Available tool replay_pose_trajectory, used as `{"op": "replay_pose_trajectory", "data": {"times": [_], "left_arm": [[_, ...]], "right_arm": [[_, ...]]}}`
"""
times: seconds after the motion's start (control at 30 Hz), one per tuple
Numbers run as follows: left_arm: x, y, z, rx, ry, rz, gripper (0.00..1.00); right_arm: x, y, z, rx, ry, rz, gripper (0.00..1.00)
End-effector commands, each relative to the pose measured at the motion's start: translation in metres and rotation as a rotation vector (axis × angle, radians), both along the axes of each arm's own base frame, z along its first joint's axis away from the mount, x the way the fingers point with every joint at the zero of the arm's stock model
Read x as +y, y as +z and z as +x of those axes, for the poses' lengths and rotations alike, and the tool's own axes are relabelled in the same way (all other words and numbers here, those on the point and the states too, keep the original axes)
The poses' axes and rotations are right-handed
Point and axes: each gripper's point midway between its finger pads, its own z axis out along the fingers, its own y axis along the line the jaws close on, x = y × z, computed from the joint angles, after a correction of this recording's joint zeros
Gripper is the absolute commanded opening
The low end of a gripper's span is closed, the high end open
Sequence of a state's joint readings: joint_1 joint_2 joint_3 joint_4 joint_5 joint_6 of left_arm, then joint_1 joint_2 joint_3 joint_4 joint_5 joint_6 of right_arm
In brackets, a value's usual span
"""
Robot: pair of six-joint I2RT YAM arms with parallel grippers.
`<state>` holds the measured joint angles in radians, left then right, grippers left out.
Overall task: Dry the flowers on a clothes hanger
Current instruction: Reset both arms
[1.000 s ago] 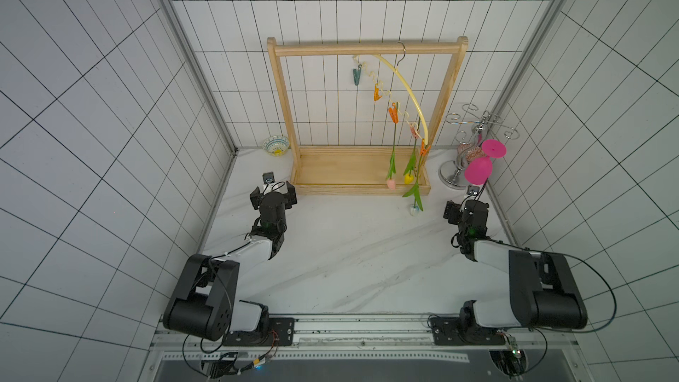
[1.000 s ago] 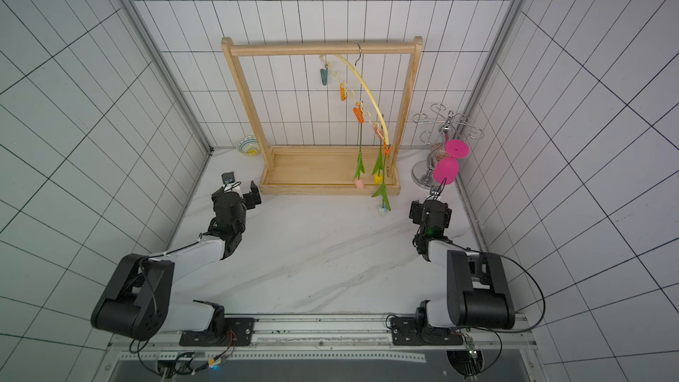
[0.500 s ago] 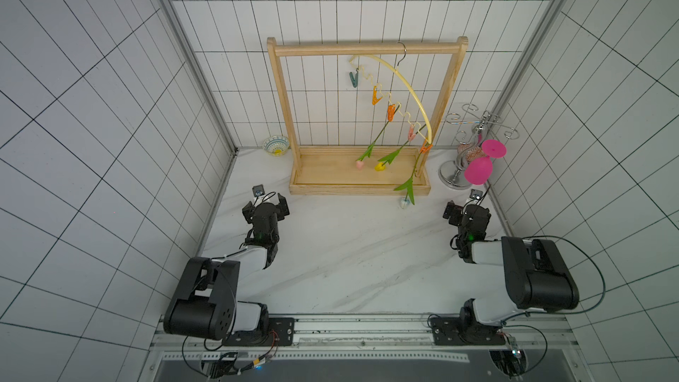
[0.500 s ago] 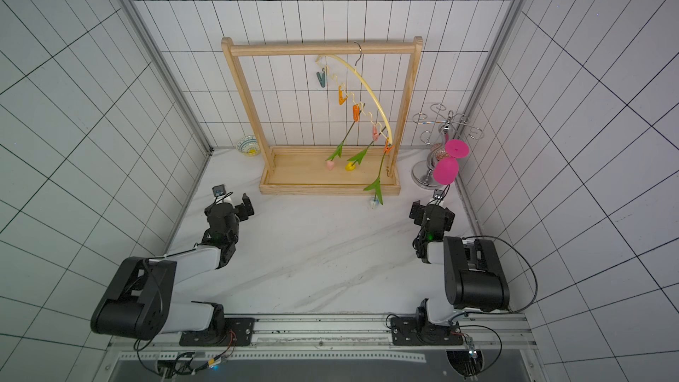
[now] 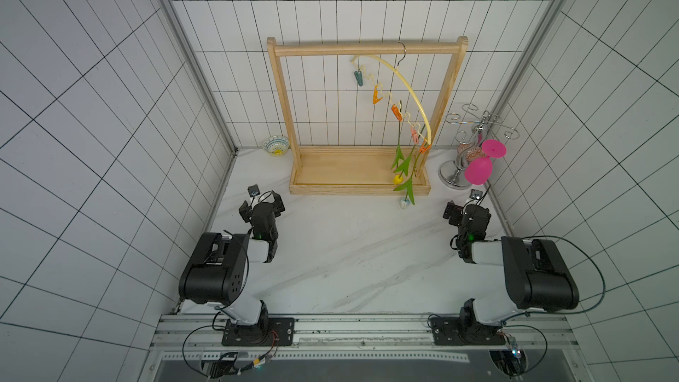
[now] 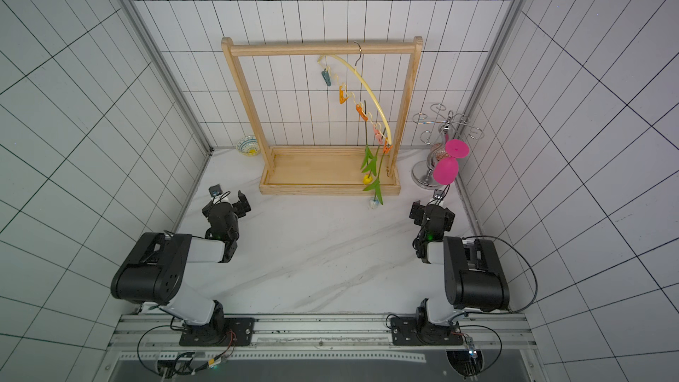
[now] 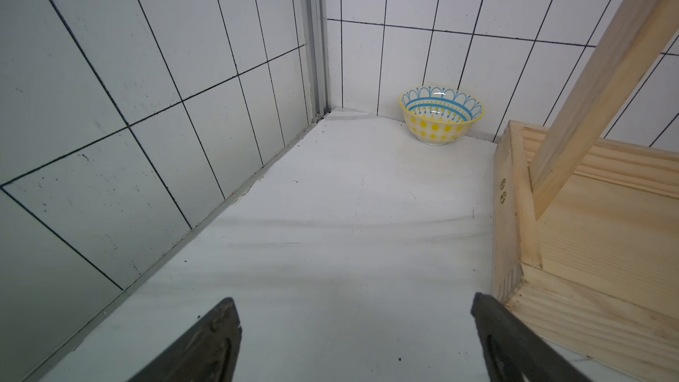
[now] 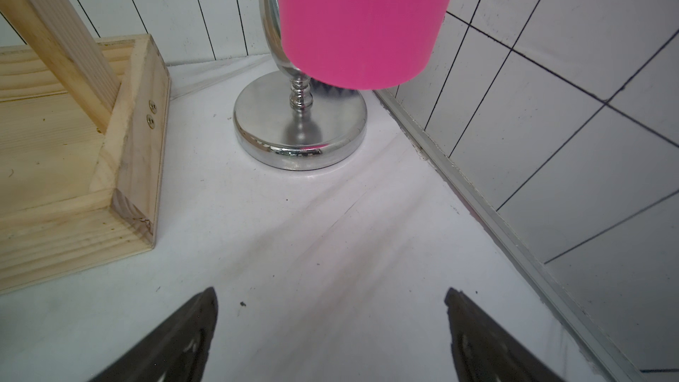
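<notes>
Pale yellow plastic hanger (image 5: pixel 408 86), thin arch with a wavy lower bar and small teal, orange and pink clips, hung by its metal hook on the top rail of the wooden rack (image 5: pixel 283 104). It was tilted steeply, long axis running from upper left down toward the right post. Flowers (image 5: pixel 404 163) were clipped at the low end, thin green stems near vertical, heads down, pointed leaves bunched together. The yellow head (image 5: pixel 397 179) sat over the rack's tray and the white head (image 5: pixel 403 203) just past its front edge. The pink head was hard to make out among the leaves. Left fingers (image 7: pixel 216 328), matte black, were spread wide and empty above the marbled white table (image 5: pixel 349 251), facing a patterned bowl (image 7: pixel 441 119) in the corner. Right fingers (image 8: pixel 191 325) were likewise spread and empty, near the shiny chrome stand (image 8: pixel 299 134). A glossy magenta goblet (image 8: pixel 360 20) was cut off by the frame's top edge.
</notes>
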<state>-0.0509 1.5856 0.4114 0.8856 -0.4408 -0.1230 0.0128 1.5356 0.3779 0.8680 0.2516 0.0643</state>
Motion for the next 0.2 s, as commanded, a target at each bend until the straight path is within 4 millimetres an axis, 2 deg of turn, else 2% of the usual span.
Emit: {"op": "replay_pose_trajectory", "data": {"times": [0.0,0.17], "left_arm": [[-0.0019,0.0008,0.0008,-0.007,-0.01,0.0,0.99],[-0.0017,0.0008,0.0008,0.004,-0.006,-0.003,0.99]], "right_arm": [[0.001,0.0078,0.0081,-0.012,-0.006,-0.007,0.99],[0.0008,0.0088,0.0073,-0.02,-0.007,-0.007,0.99]]}}
